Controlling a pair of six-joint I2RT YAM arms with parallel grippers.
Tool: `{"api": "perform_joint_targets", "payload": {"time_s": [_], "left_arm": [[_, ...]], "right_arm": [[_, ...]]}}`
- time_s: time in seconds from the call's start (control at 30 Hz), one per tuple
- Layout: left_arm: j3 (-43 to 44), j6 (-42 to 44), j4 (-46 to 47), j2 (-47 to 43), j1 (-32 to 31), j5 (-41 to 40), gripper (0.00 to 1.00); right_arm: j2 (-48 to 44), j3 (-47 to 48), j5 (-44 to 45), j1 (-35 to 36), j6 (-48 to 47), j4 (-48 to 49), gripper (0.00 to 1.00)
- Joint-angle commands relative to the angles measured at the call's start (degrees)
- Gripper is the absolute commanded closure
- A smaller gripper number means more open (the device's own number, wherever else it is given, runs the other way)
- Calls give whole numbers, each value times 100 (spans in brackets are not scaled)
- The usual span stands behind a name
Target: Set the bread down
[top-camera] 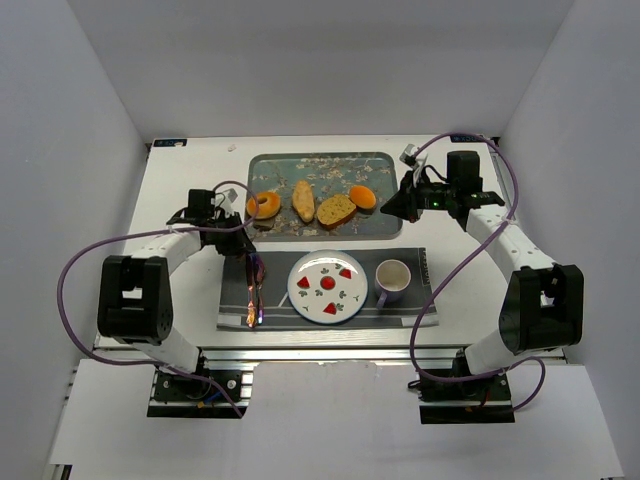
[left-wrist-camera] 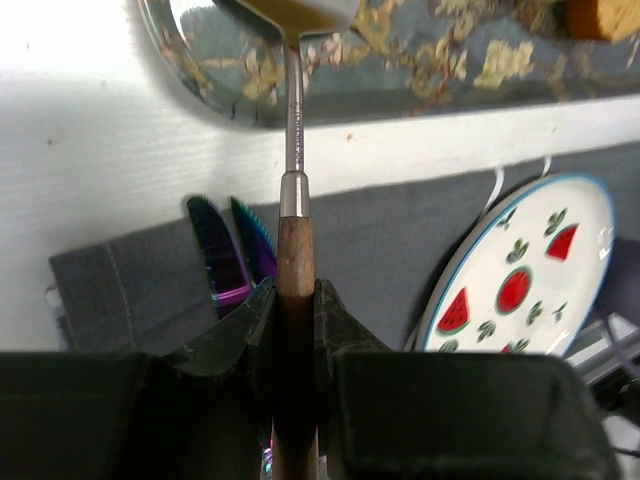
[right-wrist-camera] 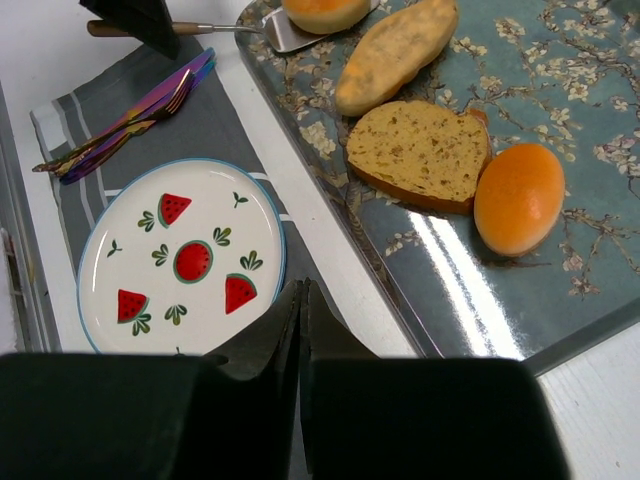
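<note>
As my left wrist camera looks along its own fingers, I see the left gripper (left-wrist-camera: 296, 300) clenched on the wooden handle of a spatula (left-wrist-camera: 292, 150). The metal shaft runs up to the flowered tray (left-wrist-camera: 420, 70) at the top of the frame, where the blade is cut off and the bread cannot be made out.

The right wrist view fills that in. At the bottom the right gripper (right-wrist-camera: 302, 300) is pressed shut on nothing, with a watermelon plate (right-wrist-camera: 200, 300) at lower left. At the top edge the spatula blade meets the bread (right-wrist-camera: 322, 12).

Only the overhead view shows me the bread whole. It is a small golden orange-brown ring with a hole in the middle, lying at the left end of the tray. To its right come a pale loaf (top-camera: 303, 200), a toasted slice (top-camera: 336, 209) and an orange bun (top-camera: 363, 196).
</note>
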Motion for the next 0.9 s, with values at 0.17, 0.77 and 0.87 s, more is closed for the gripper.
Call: {"api": "perform_joint_targets", "payload": {"time_s": [0.17, 0.77, 0.87], "left_arm": [[-546, 921, 1, -1529, -102, 396, 100], [-969, 360, -895, -2752, -2780, -420, 100], [-758, 166, -1237, -2550, -3167, -744, 100]], "right_arm": [[-96, 25, -151, -56, -14, 155, 96], [-8, 279, -116, -64, -260, -91, 97], [-43, 280, -81, -64, -295, -134, 96]]}}
